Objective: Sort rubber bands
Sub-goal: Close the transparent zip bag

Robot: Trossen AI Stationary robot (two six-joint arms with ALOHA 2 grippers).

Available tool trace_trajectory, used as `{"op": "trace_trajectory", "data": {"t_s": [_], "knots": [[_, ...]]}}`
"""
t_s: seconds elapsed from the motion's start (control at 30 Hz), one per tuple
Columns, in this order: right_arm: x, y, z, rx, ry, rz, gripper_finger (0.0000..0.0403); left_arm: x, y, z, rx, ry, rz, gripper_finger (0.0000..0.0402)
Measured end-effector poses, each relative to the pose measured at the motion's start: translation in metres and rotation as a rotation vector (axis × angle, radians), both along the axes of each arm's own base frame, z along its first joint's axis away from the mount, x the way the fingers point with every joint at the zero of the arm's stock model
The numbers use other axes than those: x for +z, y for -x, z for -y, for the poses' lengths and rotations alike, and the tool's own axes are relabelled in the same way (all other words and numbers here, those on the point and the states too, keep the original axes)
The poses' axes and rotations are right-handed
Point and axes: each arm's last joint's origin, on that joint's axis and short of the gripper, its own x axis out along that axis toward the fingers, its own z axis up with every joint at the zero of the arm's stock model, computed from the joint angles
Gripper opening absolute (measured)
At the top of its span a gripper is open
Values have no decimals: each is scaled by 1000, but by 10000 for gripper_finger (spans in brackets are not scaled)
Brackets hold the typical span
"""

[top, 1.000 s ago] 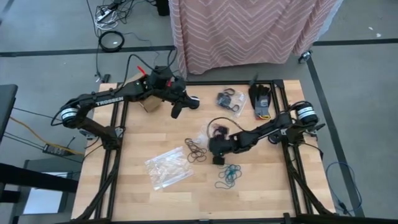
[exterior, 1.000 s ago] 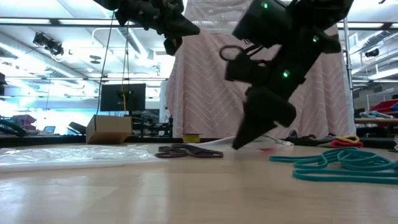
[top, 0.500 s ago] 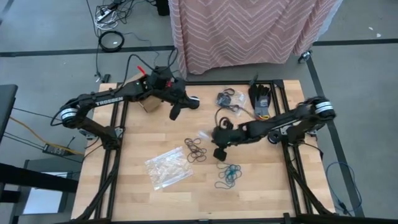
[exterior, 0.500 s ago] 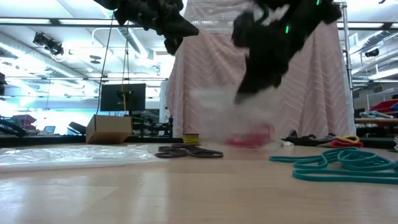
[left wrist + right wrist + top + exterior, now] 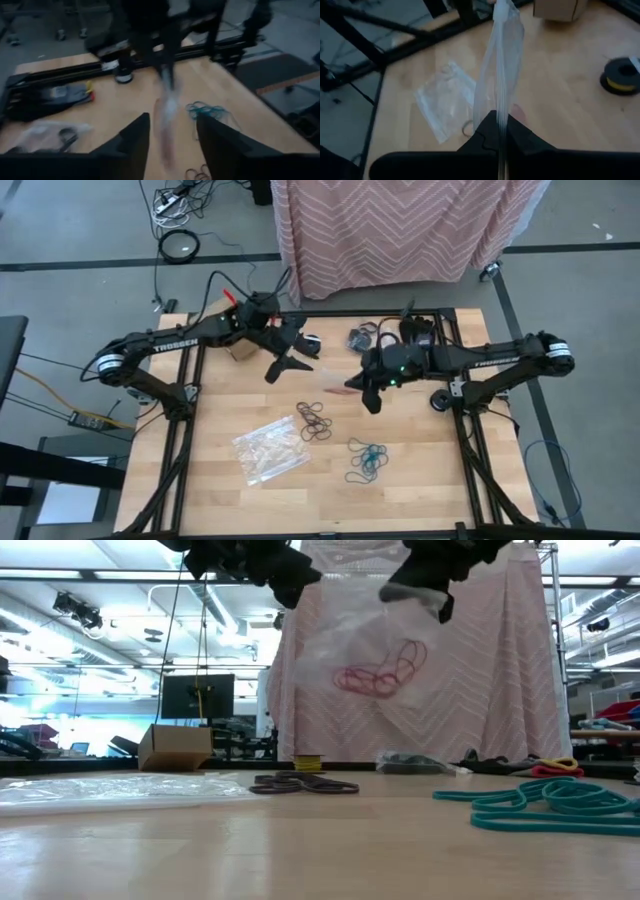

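My right gripper [image 5: 371,397] hangs over the middle of the table, shut on a clear plastic bag [image 5: 365,660] that has red rubber bands [image 5: 382,674] inside. My left gripper [image 5: 286,367] stands open above the table's far left part, its fingers aimed at the bag [image 5: 167,112] and apart from it. On the wood lie brown bands [image 5: 315,421], teal bands [image 5: 367,459] and an empty clear bag [image 5: 270,448]. Black bands [image 5: 368,340] lie in another bag at the far edge. My right gripper pinches one edge of the clear bag [image 5: 501,111] between its two fingers. The fingers slant downward, coming from the table's right side. The bag is lifted clear of the table and stretches out past the fingertips, with the red bands sagging in its lower part.
A small cardboard box [image 5: 240,348] and a yellow spool [image 5: 620,75] sit at the far left. A pair of dark work gloves lies at the far edge. The near half of the table beyond the teal bands [image 5: 545,802] is bare wood.
My right gripper has shut on the bag down at the table beside the brown bands. It has then risen and drawn back toward the far right, lifting the bag with the red bands clear. My left gripper has rolled and opened its fingers.
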Motion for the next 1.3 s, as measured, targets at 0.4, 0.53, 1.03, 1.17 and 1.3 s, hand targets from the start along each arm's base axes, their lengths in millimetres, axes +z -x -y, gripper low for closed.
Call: {"op": "trace_trajectory", "data": {"t_s": [0.4,0.53,1.03,1.17,1.3], "knots": [[12,-5,5,26,3,135,0,1,-3,-2,75,-31,10,203],[14,-6,6,26,1,153,0,2,-4,0,44,33,16,166],[15,-6,13,-6,38,162,0,9,-6,1,19,184,38,4],[23,-1,16,-4,99,208,14,7,-5,0,28,207,5,2],[33,2,18,4,140,283,63,6,-3,1,35,211,-10,2]]}}
